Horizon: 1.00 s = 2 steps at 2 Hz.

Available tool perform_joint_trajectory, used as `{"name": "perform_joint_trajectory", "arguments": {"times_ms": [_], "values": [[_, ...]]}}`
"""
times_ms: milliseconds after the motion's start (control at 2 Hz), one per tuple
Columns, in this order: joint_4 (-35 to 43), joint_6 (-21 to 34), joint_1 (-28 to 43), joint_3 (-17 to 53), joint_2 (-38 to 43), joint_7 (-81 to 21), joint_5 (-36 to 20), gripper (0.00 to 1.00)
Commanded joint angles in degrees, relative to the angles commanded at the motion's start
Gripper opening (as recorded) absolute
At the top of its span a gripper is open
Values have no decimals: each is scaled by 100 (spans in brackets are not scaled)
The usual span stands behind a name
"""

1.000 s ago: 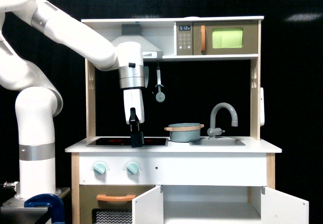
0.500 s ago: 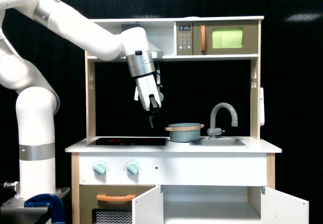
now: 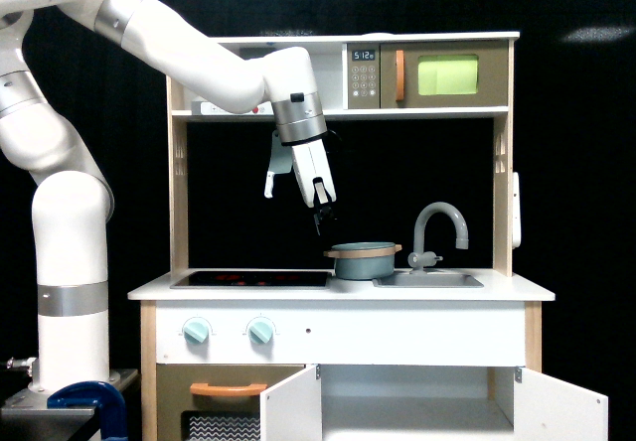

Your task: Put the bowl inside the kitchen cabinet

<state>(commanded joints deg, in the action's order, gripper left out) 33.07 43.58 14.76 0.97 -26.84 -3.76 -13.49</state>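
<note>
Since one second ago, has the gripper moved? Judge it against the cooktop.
Yes. The gripper has risen off the cooktop and swung toward the exterior view's right, now hanging just above the bowl's left rim.

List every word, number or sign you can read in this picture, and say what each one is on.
"5:12" on the microwave display, above its keypad; the last digit is a little blurred.
The keypad marks are too small to read.
The two knobs below the counter show no readable marks.
No other text shows on the kitchen, the bowl or the arm.
</note>
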Motion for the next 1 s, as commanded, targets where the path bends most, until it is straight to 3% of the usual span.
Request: {"name": "perform_joint_trajectory", "arguments": {"times_ms": [500,1000], "values": [[346,-210,440,119,521,-253,-694,100],[310,-433,720,683,901,-903,-2208,100]]}}
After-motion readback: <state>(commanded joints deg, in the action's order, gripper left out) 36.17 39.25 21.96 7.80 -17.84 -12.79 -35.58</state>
